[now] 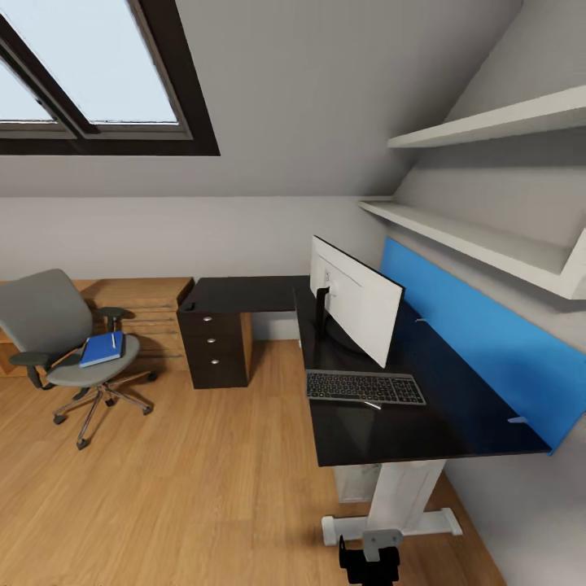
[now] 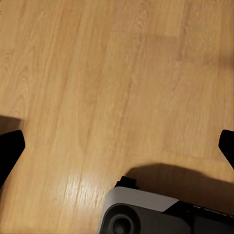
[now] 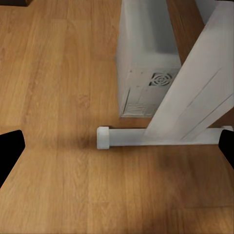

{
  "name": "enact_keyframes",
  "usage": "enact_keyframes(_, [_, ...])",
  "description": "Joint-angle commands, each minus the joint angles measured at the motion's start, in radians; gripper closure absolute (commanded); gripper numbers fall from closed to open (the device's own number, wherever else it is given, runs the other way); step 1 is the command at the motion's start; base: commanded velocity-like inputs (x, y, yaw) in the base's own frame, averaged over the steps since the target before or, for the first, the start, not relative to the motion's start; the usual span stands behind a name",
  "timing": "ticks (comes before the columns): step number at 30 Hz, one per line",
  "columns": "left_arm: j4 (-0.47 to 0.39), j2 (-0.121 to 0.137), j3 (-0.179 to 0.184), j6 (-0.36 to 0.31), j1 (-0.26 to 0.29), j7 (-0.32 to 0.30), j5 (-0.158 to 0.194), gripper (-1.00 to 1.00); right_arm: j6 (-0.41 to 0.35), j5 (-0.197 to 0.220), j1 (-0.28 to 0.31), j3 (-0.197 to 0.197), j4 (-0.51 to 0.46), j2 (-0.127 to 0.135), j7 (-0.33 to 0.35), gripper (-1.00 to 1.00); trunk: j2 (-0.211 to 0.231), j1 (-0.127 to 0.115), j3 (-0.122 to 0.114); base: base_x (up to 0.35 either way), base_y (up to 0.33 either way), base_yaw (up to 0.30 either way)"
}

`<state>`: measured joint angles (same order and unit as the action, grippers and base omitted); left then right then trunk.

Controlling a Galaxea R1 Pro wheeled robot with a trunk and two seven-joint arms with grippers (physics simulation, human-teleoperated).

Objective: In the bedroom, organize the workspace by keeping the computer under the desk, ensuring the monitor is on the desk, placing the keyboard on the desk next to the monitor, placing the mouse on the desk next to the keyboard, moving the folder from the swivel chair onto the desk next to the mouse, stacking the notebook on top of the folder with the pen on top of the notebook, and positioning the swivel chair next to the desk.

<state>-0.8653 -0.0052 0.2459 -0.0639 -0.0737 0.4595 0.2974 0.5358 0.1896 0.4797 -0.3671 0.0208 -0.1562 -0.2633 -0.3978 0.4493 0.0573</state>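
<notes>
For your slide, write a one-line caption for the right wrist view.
Open right tool hovering over wood floor, facing the computer behind the desk's white leg.

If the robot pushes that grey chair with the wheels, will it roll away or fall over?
The swivel chair would probably roll easily, since it stands on casters on smooth wood floor. It may also spin rather than go straight. A push high on its tall back might tip it, and the blue folder lying loose on the seat could slide off.

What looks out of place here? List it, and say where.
The blue folder, with a white pen on it, lies on the swivel chair seat, well away from the desk. Nothing looks spilled or damaged.
</notes>
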Motion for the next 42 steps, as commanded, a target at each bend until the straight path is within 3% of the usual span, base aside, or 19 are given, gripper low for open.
enact_keyframes(1, [-0.003, 0.001, 0.003, -0.005, 0.000, 0.007, 0.005, -1.00, 0.004, 0.008, 0.001, -0.009, 0.002, -0.001, -0.002, -1.00, -0.002, 0.001, 0.002, 0.000, -0.002, 0.000])
enact_keyframes(14, [-0.008, 0.006, -0.008, -0.005, 0.000, 0.010, 0.007, -1.00, 0.007, 0.007, 0.002, -0.008, -0.001, 0.011, -0.003, -1.00, -0.002, 0.001, 0.002, 0.000, 0.000, 0.000])
enact_keyframes(19, [-0.011, 0.005, -0.109, -0.004, 0.000, 0.007, 0.009, -1.00, 0.031, 0.021, 0.002, 0.001, -0.006, 0.039, -0.007, -1.00, -0.002, 0.001, 0.002, 0.000, 0.000, 0.000])
enact_keyframes(22, [-0.012, 0.005, -0.142, -0.004, 0.000, 0.006, 0.009, -1.00, 0.036, 0.040, 0.002, 0.011, -0.016, 0.057, -0.007, -1.00, -0.002, 0.001, 0.002, 0.000, 0.000, 0.000])
enact_keyframes(27, [-0.012, 0.005, -0.182, 0.009, 0.000, 0.005, 0.009, -1.00, 0.038, 0.129, 0.002, 0.052, -0.105, 0.100, -0.008, -1.00, -0.002, 0.001, 0.002, 0.000, 0.000, 0.000])
enact_keyframes(31, [-0.007, 0.004, -0.192, 0.098, 0.000, 0.006, 0.010, -1.00, 0.036, 0.290, 0.002, 0.096, -0.208, 0.179, -0.004, -1.00, -0.002, 0.001, 0.002, 0.000, 0.000, 0.000])
enact_keyframes(34, [-0.005, 0.004, -0.193, 0.114, 0.000, 0.006, 0.010, -1.00, 0.032, 0.339, 0.002, 0.101, -0.258, 0.203, -0.005, -1.00, -0.002, 0.001, 0.002, 0.000, 0.000, 0.000])
enact_keyframes(36, [-0.004, 0.004, -0.194, 0.123, 0.000, 0.006, 0.009, -1.00, -0.049, 0.369, 0.005, 0.104, -0.389, 0.241, -0.010, -1.00, -0.002, 0.001, 0.002, 0.000, 0.000, 0.000])
enact_keyframes(39, [-0.003, 0.004, -0.194, 0.125, 0.000, 0.006, 0.009, -1.00, -0.166, 0.376, 0.014, 0.106, -0.441, 0.280, -0.010, -1.00, -0.002, 0.001, 0.002, 0.000, 0.000, 0.000])
enact_keyframes(40, [-0.003, 0.003, -0.194, 0.126, 0.000, 0.005, 0.008, -1.00, -0.258, 0.380, 0.044, 0.115, -0.459, 0.307, -0.008, -1.00, -0.002, 0.001, 0.002, 0.000, 0.000, 0.000])
enact_keyframes(42, [-0.003, 0.003, -0.193, 0.126, 0.000, 0.005, 0.008, -1.00, -0.306, 0.383, 0.077, 0.126, -0.463, 0.318, -0.006, -1.00, -0.002, 0.001, 0.002, 0.000, 0.000, 0.000])
